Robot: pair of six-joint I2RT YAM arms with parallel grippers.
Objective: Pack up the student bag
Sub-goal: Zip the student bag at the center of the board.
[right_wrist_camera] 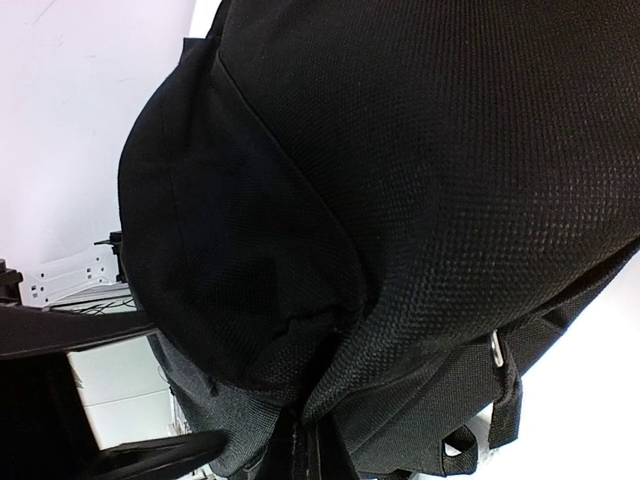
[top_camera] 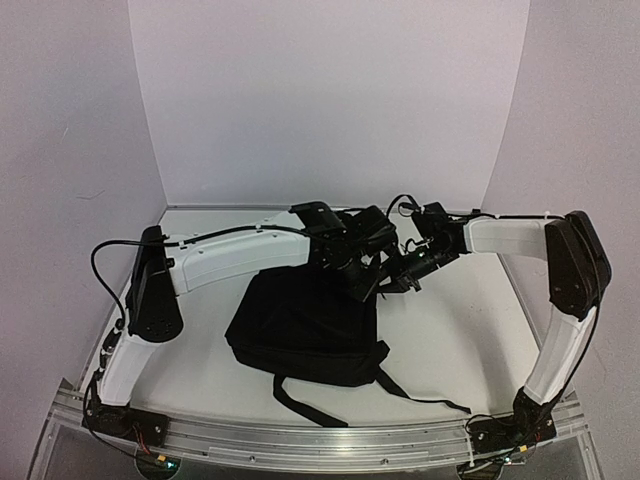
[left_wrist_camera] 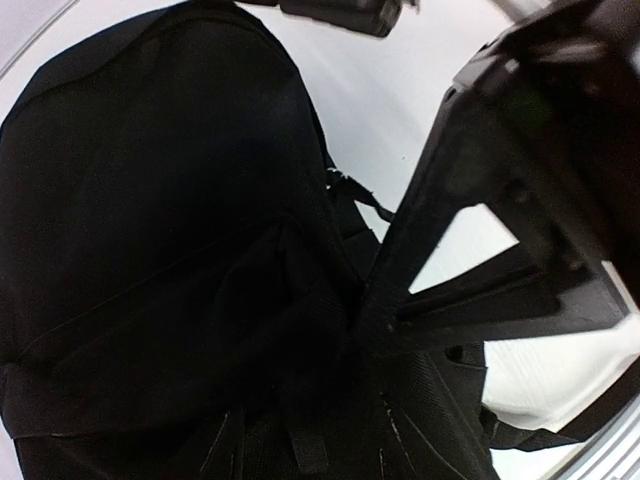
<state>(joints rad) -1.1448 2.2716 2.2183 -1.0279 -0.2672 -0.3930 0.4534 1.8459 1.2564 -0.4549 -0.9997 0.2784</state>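
The student bag [top_camera: 300, 325] is a large black fabric backpack lying in the middle of the table, its straps [top_camera: 310, 402] trailing toward the near edge. Both grippers meet at its far top edge. My right gripper [top_camera: 400, 275] is shut on a pinched fold of bag fabric, seen at the bottom of the right wrist view [right_wrist_camera: 315, 440] under the bulging bag [right_wrist_camera: 450, 150]. My left gripper [top_camera: 362, 275] is pressed into the bag [left_wrist_camera: 150, 200]. In the left wrist view, its jaws [left_wrist_camera: 310, 400] are lost black on black, with a narrow strap between them.
The white table [top_camera: 450, 320] has white walls behind and to the sides, and a metal rail [top_camera: 330, 440] along the near edge. The right arm's black gripper body [left_wrist_camera: 520, 200] sits close beside my left gripper. A metal buckle [right_wrist_camera: 497, 345] shows on a bag strap.
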